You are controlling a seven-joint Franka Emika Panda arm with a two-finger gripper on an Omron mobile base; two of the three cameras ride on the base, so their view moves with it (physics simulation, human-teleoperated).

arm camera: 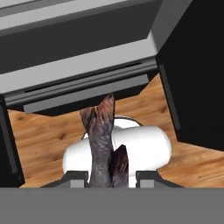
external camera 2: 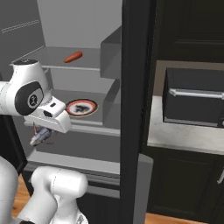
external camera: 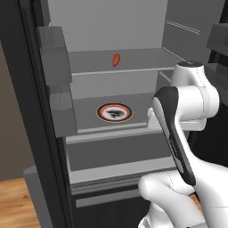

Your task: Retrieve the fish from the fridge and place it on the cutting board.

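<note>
— Where is the fish (arm camera: 101, 144) at the moment?

— Clamped in the gripper (external camera 2: 42, 135). In the hand view its grey body runs up between the two finger tips, tail fanned toward the lower front edge of the fridge (external camera: 53, 89), above a wooden floor (arm camera: 48, 135).

— And from the base cameras?

— In the right base view the fish hangs under the hand, in front of the fridge's lower shelf edge, outside the compartment. The jaws are drawn in tight on it.

— What remains inside the fridge?

— A round orange-rimmed plate (external camera: 115, 112) with a dark mark in its centre sits near the middle of the middle shelf. A small orange-red oblong item (external camera: 116, 59) lies on the shelf above, toward its front edge.

— Anything beside the fridge?

— To its right, a dark appliance (external camera 2: 194, 96) stands on a pale counter (external camera 2: 175, 135) over black cabinets.
</note>
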